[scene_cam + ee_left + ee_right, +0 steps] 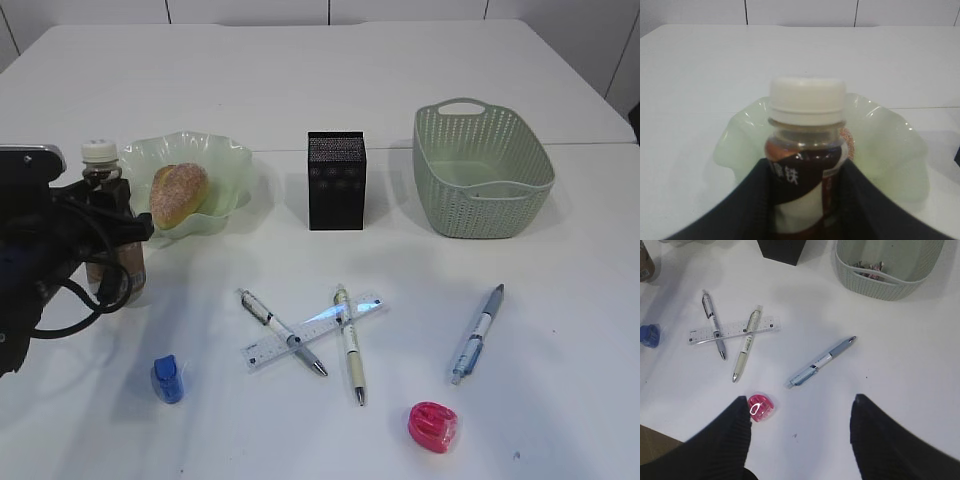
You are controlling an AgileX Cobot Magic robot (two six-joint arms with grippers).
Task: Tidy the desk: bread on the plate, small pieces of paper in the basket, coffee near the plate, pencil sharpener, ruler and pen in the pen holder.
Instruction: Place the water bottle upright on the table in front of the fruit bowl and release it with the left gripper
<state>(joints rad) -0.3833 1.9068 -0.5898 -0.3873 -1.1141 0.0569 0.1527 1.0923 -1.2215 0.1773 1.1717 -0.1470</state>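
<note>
- Bread (179, 194): on plate (228, 160); done.
- Coffee (107, 225): beside plate, upright on worktop (400, 80), clasped by left gripper (805, 200); not released.
- Paper scraps (867, 268): in basket (480, 175).
- Ruler (315, 330), three pens, two sharpeners: loose; pen holder (336, 181) unfilled.
- Right gripper (800, 430): wide open, empty, above pink sharpener (761, 407).

coffee (807, 175) label: white Chinese characters, one reading "铁", on the dark band below the neck.
ruler (313, 330): black scale marks, numbers too small to read.
</note>
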